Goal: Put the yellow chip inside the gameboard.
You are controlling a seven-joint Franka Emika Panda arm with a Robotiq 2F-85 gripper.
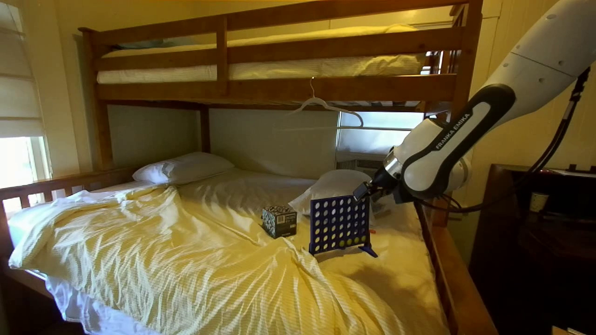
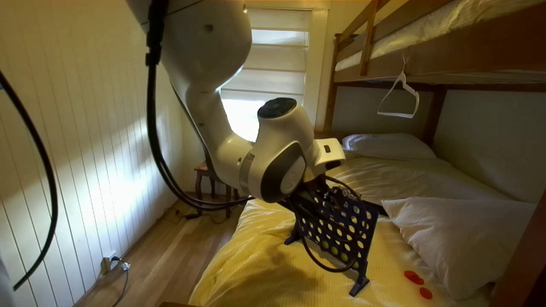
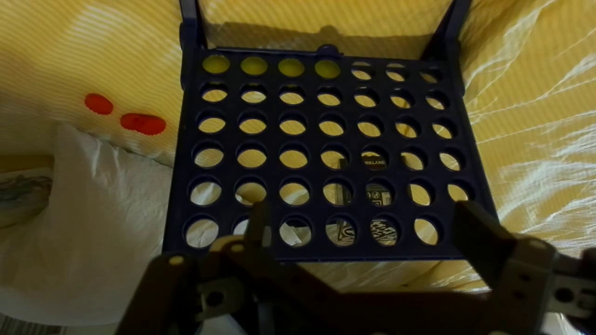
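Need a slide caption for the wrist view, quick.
Open pincer near the top edge of the gameboard, four yellow chips in its bottom row, red chips on the yellow bedding.

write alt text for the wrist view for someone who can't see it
An open gripper appears across the top edge of a dark blue Connect Four-style gameboard, where four yellow chips sit side by side in the row nearest its feet. Red chips lie on yellow striped bedding near a white pillow, and a patterned box shows through the holes.
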